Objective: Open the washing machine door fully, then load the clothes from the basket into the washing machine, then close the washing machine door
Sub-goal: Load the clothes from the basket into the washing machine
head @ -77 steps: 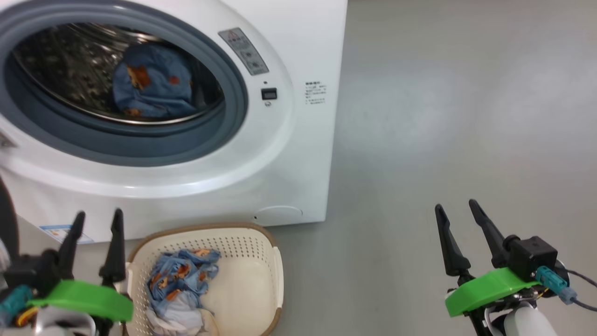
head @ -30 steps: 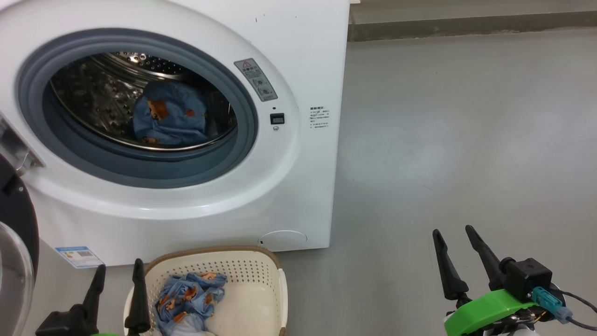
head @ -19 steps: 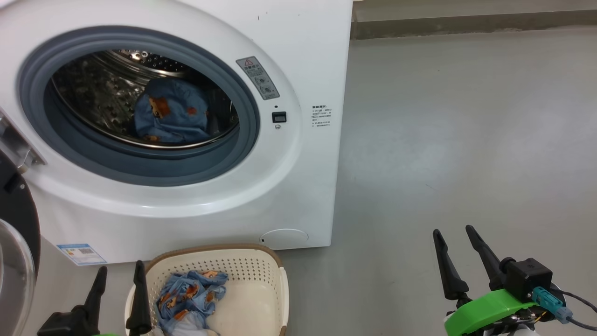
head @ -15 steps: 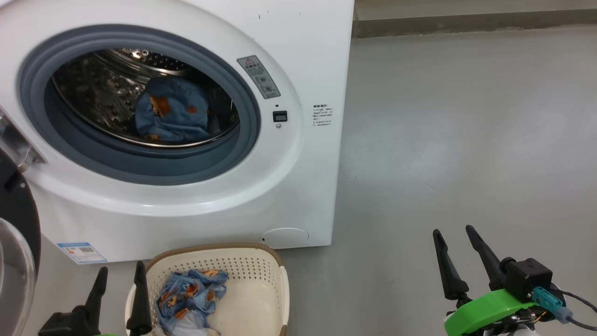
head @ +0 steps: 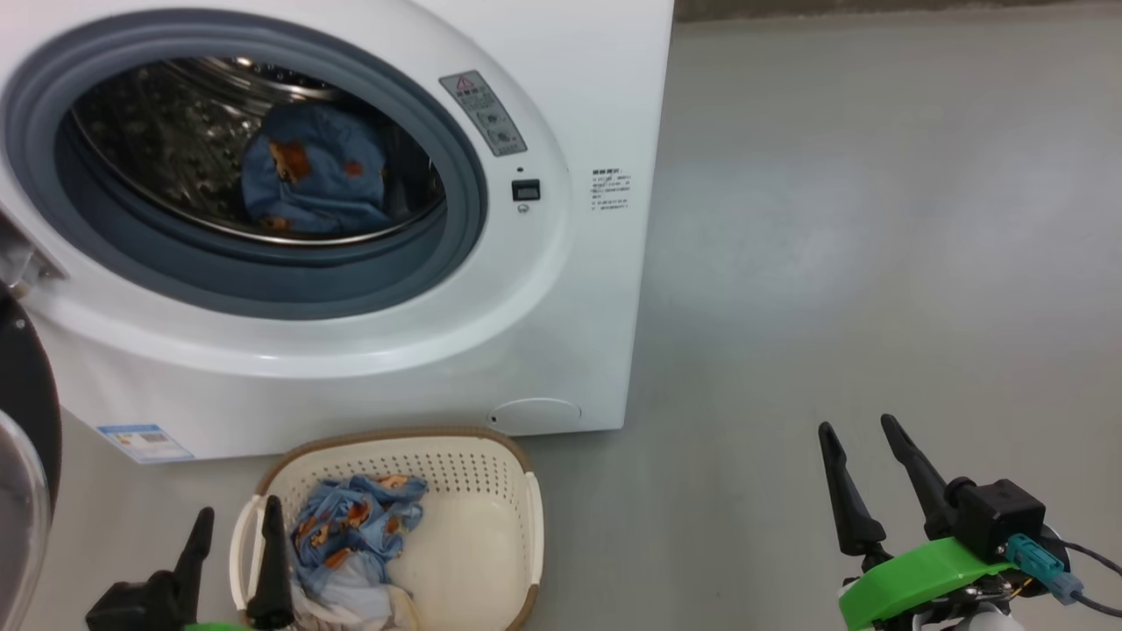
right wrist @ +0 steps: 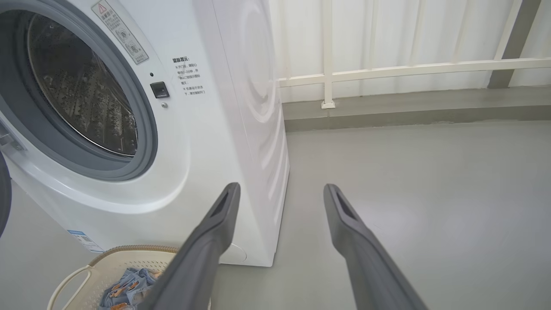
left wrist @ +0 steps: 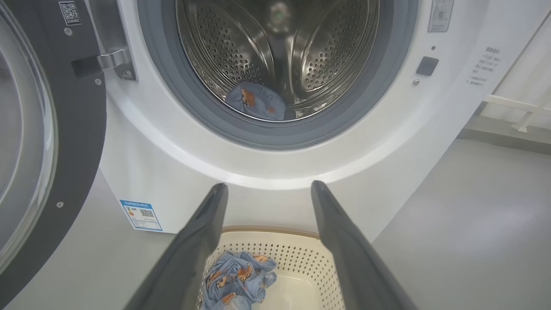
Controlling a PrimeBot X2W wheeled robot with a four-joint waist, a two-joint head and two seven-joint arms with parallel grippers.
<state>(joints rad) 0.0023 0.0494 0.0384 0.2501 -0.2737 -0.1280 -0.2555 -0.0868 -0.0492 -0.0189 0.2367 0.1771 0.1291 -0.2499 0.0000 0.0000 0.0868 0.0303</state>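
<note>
The head view and the left hand had shifted; the black-rimmed glass door (head: 24, 412) stood open at 9 o'clock, one blue garment (head: 311, 175) lay inside the white washing machine (head: 561, 307), more printed clothes (head: 351, 526) remained in the cream perforated basket (head: 491, 445) at 6 o'clock, and the left hand (head: 239, 508) and right hand (head: 855, 423) gaped empty.

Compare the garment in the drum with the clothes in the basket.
The drum garment is one rounded bundle; the basket clothes are a crumpled heap with pale cloth. The drum garment lies on perforated steel, the basket clothes on cream plastic. Both are blue with orange-brown print.
</note>
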